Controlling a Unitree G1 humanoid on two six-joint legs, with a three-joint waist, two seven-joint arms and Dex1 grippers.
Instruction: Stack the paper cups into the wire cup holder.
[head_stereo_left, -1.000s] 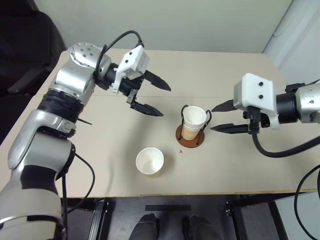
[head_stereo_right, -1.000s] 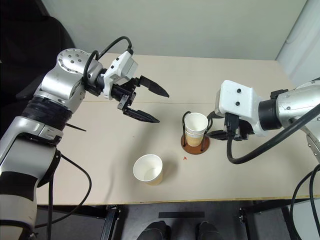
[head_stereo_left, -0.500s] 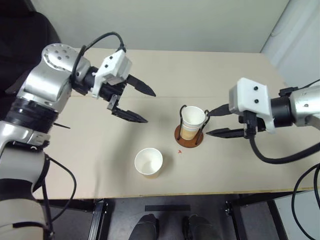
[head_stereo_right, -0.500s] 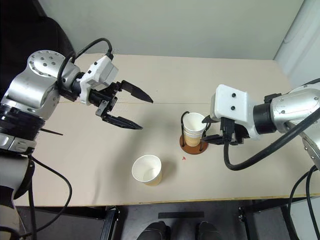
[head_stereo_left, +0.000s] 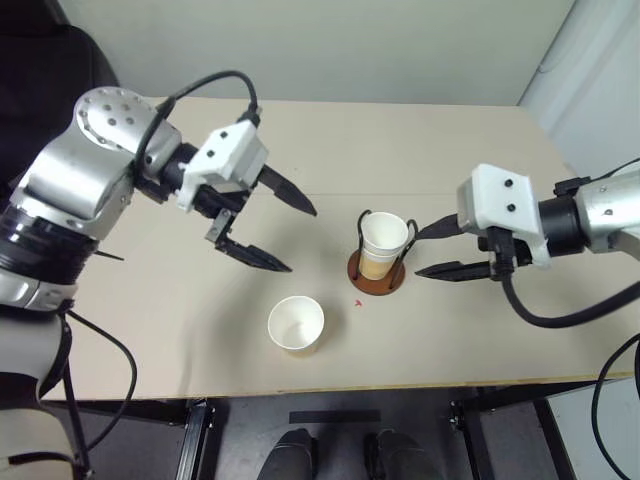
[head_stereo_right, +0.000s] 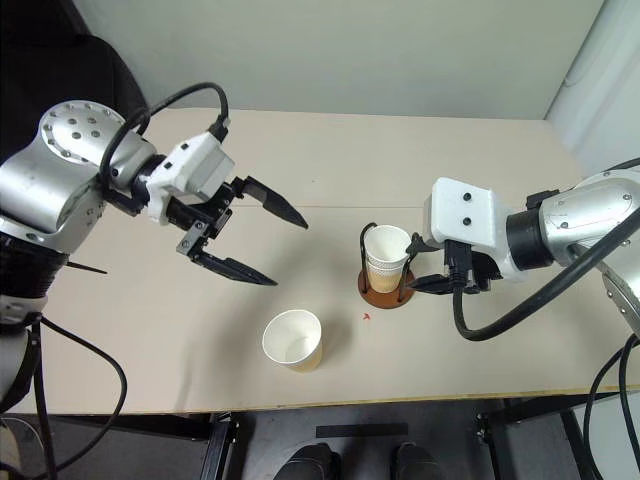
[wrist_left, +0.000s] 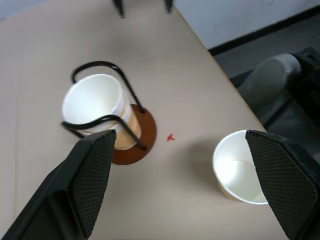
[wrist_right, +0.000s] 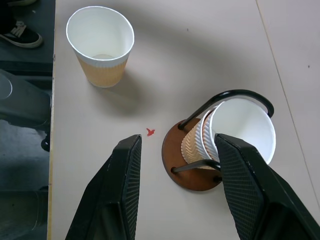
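Paper cups (wrist_right: 235, 132) already sit nested in the wire cup holder (head_stereo_left: 379, 262); we next carry our wide-open left pincer (head_stereo_left: 280, 228) onto the loose cup (head_stereo_left: 296, 324), while the empty right pincer (head_stereo_left: 430, 250) waits half-spread.

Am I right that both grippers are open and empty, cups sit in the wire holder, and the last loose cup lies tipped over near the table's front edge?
Not quite: the loose cup stands upright, mouth up, as the left eye view shows. The rest holds.
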